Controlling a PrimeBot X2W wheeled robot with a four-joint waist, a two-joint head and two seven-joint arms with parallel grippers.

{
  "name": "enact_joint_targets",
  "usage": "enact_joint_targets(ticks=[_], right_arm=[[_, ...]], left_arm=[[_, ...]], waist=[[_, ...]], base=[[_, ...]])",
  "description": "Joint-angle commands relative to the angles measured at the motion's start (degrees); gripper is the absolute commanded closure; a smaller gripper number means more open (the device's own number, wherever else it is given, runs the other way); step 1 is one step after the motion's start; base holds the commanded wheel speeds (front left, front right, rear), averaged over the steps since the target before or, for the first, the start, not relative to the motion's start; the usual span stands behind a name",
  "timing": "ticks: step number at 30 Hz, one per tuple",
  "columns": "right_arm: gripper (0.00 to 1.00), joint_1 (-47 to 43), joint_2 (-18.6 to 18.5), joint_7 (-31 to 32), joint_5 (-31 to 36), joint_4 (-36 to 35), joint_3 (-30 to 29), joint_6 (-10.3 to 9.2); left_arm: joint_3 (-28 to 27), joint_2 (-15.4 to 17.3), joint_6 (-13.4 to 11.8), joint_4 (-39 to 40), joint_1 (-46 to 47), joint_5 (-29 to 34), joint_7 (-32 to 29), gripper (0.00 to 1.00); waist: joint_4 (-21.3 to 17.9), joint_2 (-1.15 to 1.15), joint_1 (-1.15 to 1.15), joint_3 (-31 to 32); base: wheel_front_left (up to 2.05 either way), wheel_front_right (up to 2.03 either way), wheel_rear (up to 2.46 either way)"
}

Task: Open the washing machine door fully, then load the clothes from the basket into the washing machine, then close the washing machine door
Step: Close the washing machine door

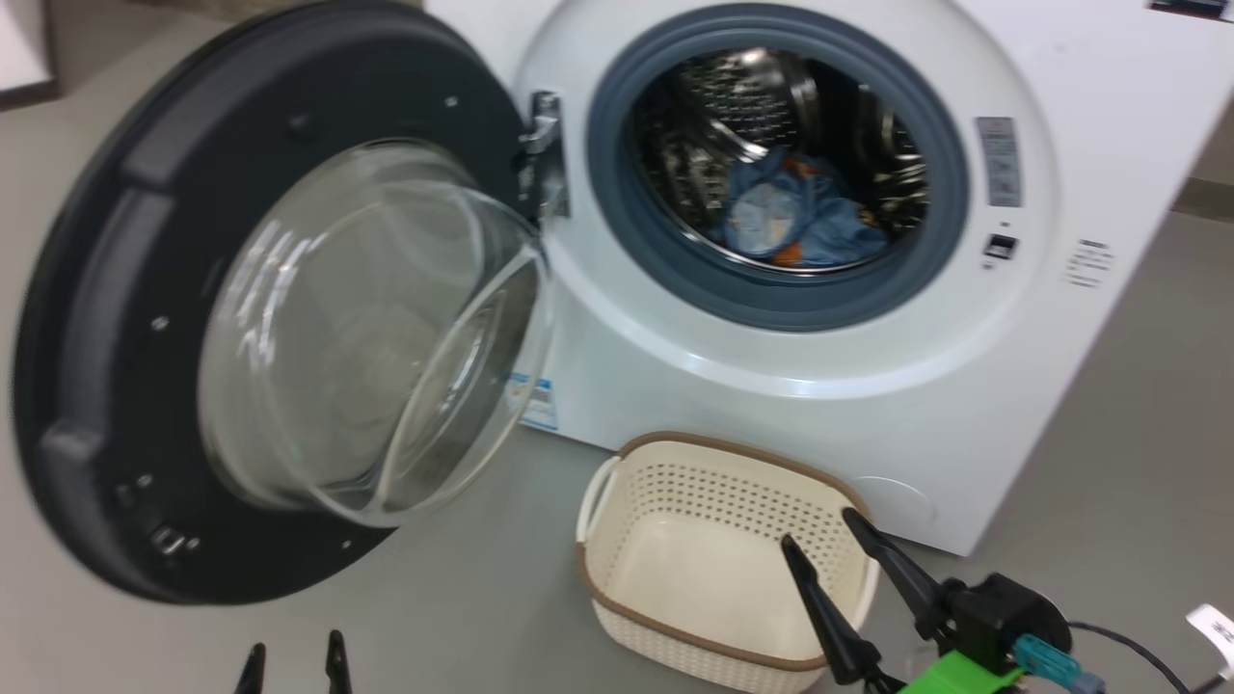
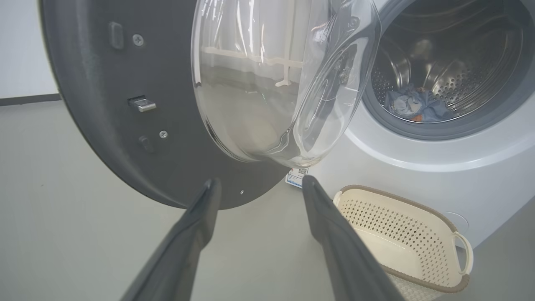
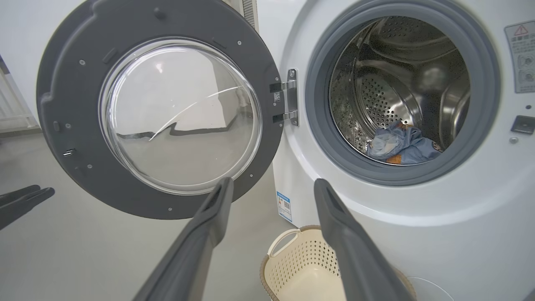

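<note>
The washing machine (image 1: 771, 405) is my landmark. Its door (image 1: 106, 318) hangs wide open from the hinge on its left, and the clothes (image 1: 800, 217) lie inside its drum. The basket (image 1: 713, 492) sits on the floor just in front of it. My right gripper (image 1: 818, 527) is above the basket and my left gripper (image 1: 295, 642) is below the door, both with fingers spread and holding nothing.

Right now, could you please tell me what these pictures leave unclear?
- Head view: left gripper cut off by the bottom edge.
- Head view: machine labels blurred, too small to read.
- Right wrist view: basket partly behind the right gripper.
- All views: door outer face turned away.
</note>
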State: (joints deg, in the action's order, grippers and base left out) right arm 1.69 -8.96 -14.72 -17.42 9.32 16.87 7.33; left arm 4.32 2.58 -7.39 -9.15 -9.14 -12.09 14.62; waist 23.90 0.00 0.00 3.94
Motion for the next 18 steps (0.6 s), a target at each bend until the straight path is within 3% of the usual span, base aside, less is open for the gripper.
enact_joint_targets(ticks=[1, 16, 17, 18], right_arm=[[0.0, 3.45, -0.38, -0.28, -0.36, -1.0, 2.1, 0.16], [0.0, 7.06, -0.89, -0.28, -1.78, 0.84, 5.89, 0.16], [0.0, 6.98, -0.85, -0.28, -1.82, 0.86, 5.95, 0.16], [0.0, 6.85, -0.79, -0.28, -1.9, 0.87, 5.97, 0.16]], left_arm=[[-2.26, 0.3, -0.63, 2.13, 2.38, -0.65, 0.38, 0.0], [-2.93, 0.3, -2.79, 4.71, 1.03, -3.41, 0.38, 0.0], [-3.0, 0.3, -2.73, 4.56, 0.91, -4.26, 0.38, 0.56], [-3.11, 0.3, -2.58, 4.39, 0.82, -5.25, 0.38, 1.0]], waist=[[3.46, 0.0, 0.0, -0.86], [4.31, 0.0, 0.0, -2.04], [4.29, 0.0, 0.0, -2.02], [4.27, 0.0, 0.0, -1.99]], base=[[0.0, 0.0, 0.0], [0.0, 0.0, 0.0], [0.0, 0.0, 0.0], [0.0, 0.0, 0.0]])
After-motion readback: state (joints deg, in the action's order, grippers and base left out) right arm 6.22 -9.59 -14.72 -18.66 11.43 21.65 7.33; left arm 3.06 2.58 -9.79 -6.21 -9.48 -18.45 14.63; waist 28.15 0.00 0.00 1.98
